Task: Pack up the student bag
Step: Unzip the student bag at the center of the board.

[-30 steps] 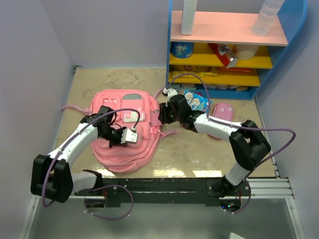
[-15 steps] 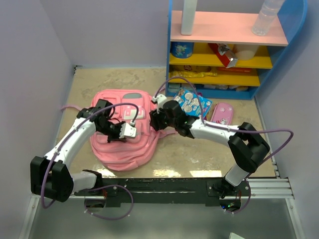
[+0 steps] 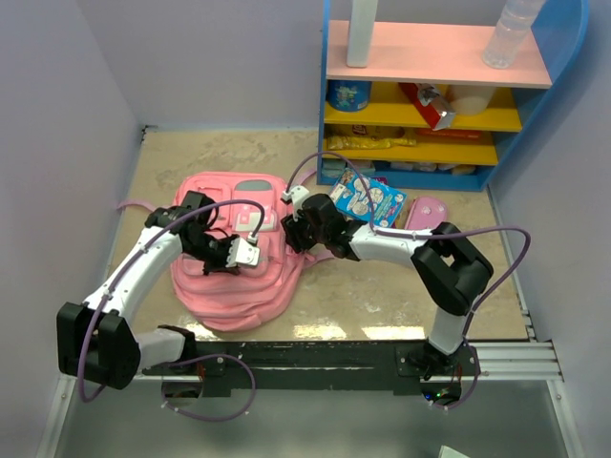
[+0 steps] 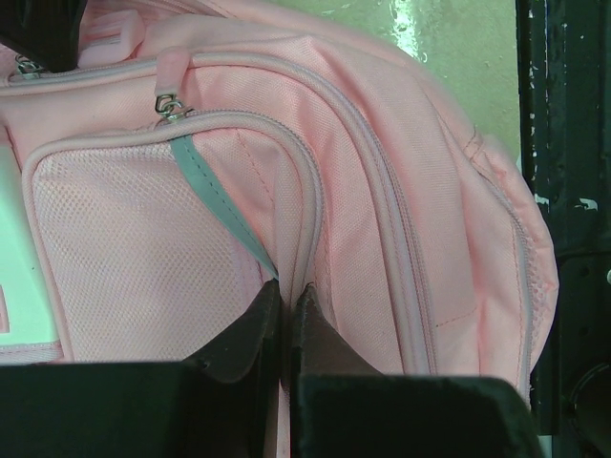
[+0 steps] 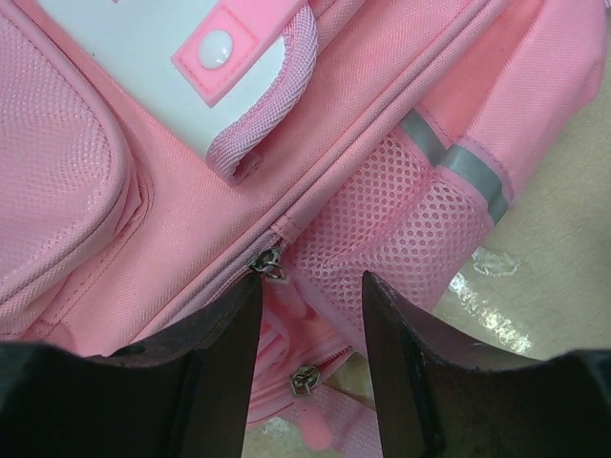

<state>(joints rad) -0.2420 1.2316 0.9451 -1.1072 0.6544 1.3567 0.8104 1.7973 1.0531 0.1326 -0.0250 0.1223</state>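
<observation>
The pink student bag [image 3: 229, 281] lies flat on the table left of centre, grey-and-white patch up. My left gripper [image 3: 221, 256] sits on its front and is shut on a fold of the pink fabric [image 4: 286, 277] beside the mesh pocket. My right gripper [image 3: 289, 232] is open at the bag's right edge; in the right wrist view its fingers [image 5: 215, 334] straddle the side mesh pocket [image 5: 401, 229], with one zipper pull [image 5: 268, 264] by the left finger and another [image 5: 304, 382] between them. The bag fills the left wrist view [image 4: 382, 191].
A blue illustrated packet [image 3: 368, 197] and a small glossy pink pencil case [image 3: 428, 212] lie right of the bag. A blue shelf unit [image 3: 439, 86] with yellow and pink shelves holds several items at the back right. Grey walls close in the left and back.
My right gripper has moved left from beside the blue packet to the bag's right edge. My left gripper has pulled the bag's fabric up, bunching the bag.
</observation>
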